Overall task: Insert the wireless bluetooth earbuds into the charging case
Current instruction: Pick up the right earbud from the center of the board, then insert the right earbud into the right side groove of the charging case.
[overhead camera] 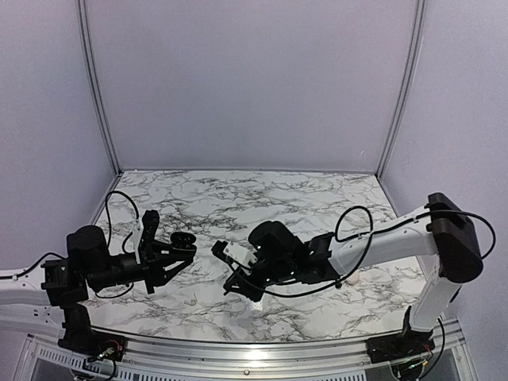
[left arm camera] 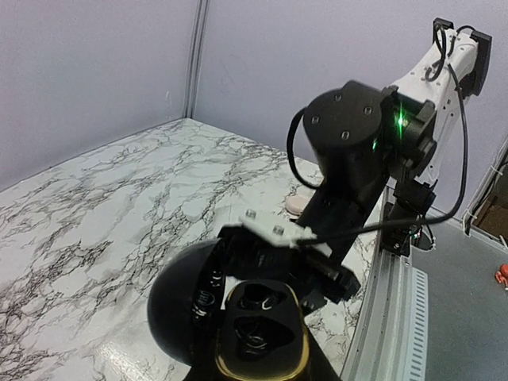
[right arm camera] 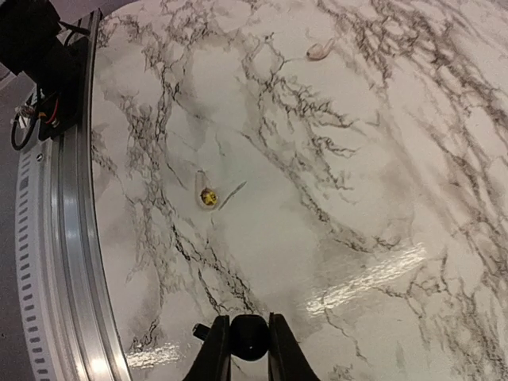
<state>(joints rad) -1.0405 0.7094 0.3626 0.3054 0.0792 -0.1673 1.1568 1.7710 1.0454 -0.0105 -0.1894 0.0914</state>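
Note:
The charging case (left arm camera: 258,333) is black and round. Its lid (left arm camera: 178,305) is hinged open beside a gold-rimmed tray with two dark wells, and I cannot tell whether a bud sits in either. My left gripper (overhead camera: 173,255) is shut on it and holds it above the table; it also shows in the top view (overhead camera: 184,238). My right gripper (right arm camera: 248,349) is shut on a small black earbud (right arm camera: 248,336) above bare marble. In the left wrist view the right gripper (left arm camera: 298,266) hangs just beyond the case's far edge. The second black earbud is not seen.
A pale teardrop piece with a yellow spot (right arm camera: 205,191) and a pale pinkish bud-like piece (right arm camera: 319,50) lie on the marble. A pale pinkish pebble (left arm camera: 298,205) lies behind the right arm. A metal rail (right arm camera: 71,238) edges the table's near side.

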